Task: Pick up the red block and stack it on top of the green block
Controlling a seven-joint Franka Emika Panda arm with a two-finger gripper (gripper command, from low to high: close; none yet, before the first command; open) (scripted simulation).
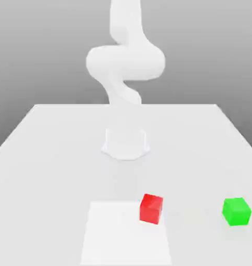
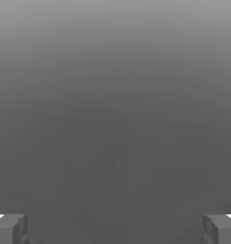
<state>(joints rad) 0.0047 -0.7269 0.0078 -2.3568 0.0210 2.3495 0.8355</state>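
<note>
- At either edge of the hand view, the tips of my end effector [image 2: 115, 229] stand wide apart, empty.
- Beyond, the red block [image 1: 150, 209] sits on the counter [image 1: 55, 176], to the exterior view's left of the green block [image 1: 236, 211].

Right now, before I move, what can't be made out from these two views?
- Plain bright-red cube, exterior view: underside and far faces, hidden by its own body.
- Plain bright-green cube, exterior view: same.
- Flat white patch, exterior view: one far corner, behind the red cube.
- White robot arm, exterior view: upper part, cut off by the top edge.
</note>
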